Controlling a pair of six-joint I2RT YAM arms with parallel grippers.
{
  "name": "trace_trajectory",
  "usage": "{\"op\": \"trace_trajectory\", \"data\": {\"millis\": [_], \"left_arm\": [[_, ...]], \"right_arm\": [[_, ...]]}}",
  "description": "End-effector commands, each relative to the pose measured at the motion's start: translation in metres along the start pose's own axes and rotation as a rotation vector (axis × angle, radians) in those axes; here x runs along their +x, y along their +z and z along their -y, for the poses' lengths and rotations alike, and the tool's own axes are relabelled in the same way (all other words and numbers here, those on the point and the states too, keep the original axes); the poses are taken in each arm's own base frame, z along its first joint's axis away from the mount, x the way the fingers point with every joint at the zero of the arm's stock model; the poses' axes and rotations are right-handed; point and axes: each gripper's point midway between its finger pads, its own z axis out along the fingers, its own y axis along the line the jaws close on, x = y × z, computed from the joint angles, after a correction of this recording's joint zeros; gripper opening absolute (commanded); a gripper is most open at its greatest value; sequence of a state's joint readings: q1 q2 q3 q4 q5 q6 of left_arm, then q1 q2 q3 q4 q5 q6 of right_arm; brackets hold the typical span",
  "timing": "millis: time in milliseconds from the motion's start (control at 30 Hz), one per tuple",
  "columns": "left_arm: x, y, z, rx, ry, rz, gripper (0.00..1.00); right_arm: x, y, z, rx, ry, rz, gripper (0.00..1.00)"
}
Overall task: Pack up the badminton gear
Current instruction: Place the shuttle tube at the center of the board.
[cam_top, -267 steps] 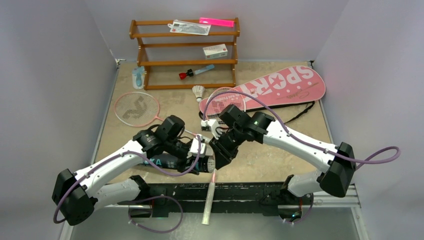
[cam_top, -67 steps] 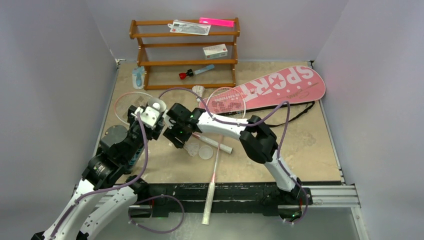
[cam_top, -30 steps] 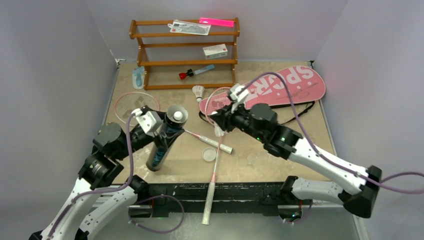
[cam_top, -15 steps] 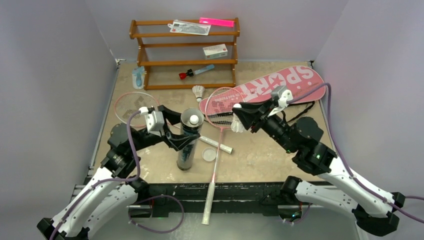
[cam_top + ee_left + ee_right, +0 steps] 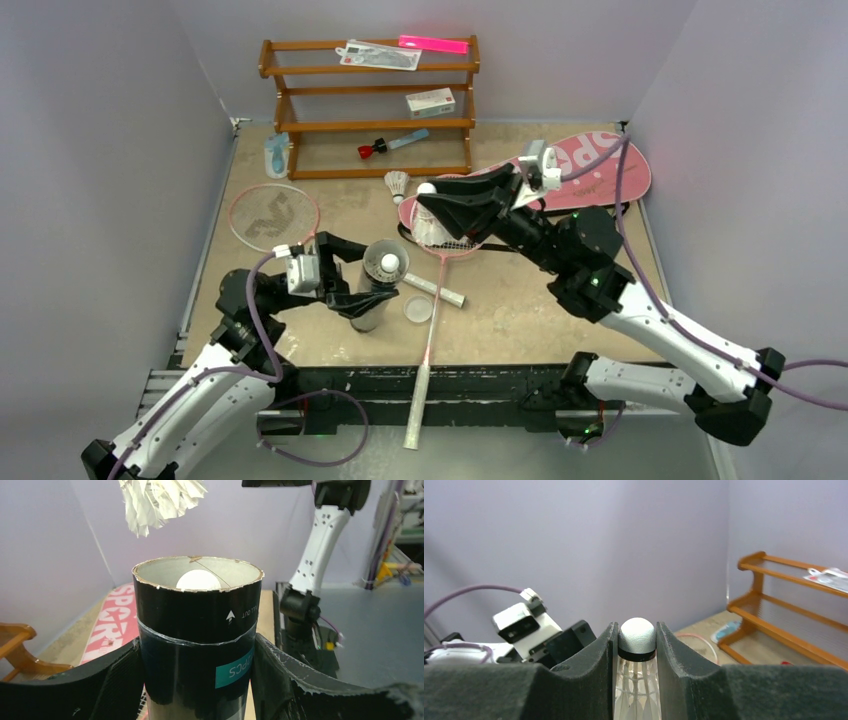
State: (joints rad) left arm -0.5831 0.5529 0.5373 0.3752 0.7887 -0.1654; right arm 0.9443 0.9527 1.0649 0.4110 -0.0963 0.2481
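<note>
Handle end of one pink racket [image 5: 418, 400] sticks out over the near edge, and a clear round lid [image 5: 417, 310] lies just beside its shaft. A little farther in, our left gripper [image 5: 197, 685] clamps the black tube [image 5: 200, 610] upright, a finger pressed to each side of its wall. Beyond that and higher, our right gripper [image 5: 636, 652] pinches a feather shuttlecock [image 5: 636, 635] at its cork. Farther back lie the second racket [image 5: 272, 212], a loose shuttlecock [image 5: 398, 184] and the pink bag [image 5: 600, 185].

We judge the job as under way: one shuttlecock sits in the tube and one is in the air. The loose one, the lid, both rackets and the bag are all left to do.

The left wrist view looks into the tube mouth. It shows a white cork inside and the held feathers hanging above the rim. The right wrist view shows the pinch on the cork plainly but not the tube mouth. Only the top view lays out what remains. From these views we can tell that the shuttlecock is not yet lined up over the opening.
</note>
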Motion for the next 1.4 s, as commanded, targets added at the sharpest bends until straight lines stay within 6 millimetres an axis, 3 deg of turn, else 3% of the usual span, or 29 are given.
{"op": "trace_trajectory", "data": {"millis": [0, 167, 333, 467, 1000, 1067, 1200, 1367], "left_arm": [[-0.025, -0.001, -0.018, -0.121, 0.001, 0.169, 0.48], [-0.023, 0.005, -0.023, -0.119, -0.071, 0.190, 0.49], [-0.026, -0.002, -0.028, -0.171, -0.079, 0.299, 0.50], [-0.023, 0.003, -0.028, -0.142, -0.086, 0.306, 0.49], [-0.022, 0.007, -0.034, -0.113, -0.098, 0.440, 0.50], [-0.020, 0.008, -0.034, -0.111, -0.093, 0.421, 0.53], [-0.015, 0.007, -0.032, -0.122, -0.096, 0.363, 0.67], [-0.012, 0.003, -0.032, -0.162, -0.083, 0.268, 0.71]], "right_arm": [[-0.061, 0.016, -0.033, -0.149, 0.003, 0.170, 0.25], [-0.071, 0.016, -0.030, -0.122, -0.015, 0.193, 0.24], [-0.066, 0.007, -0.025, -0.098, -0.018, 0.184, 0.24], [-0.066, 0.001, -0.025, -0.091, -0.019, 0.186, 0.25], [-0.070, 0.002, -0.024, -0.079, -0.043, 0.167, 0.25], [-0.069, 0.002, -0.024, -0.079, -0.043, 0.165, 0.24], [-0.067, 0.002, -0.023, -0.077, -0.040, 0.158, 0.25], [-0.066, 0.010, -0.024, -0.087, -0.041, 0.158, 0.25]]}}
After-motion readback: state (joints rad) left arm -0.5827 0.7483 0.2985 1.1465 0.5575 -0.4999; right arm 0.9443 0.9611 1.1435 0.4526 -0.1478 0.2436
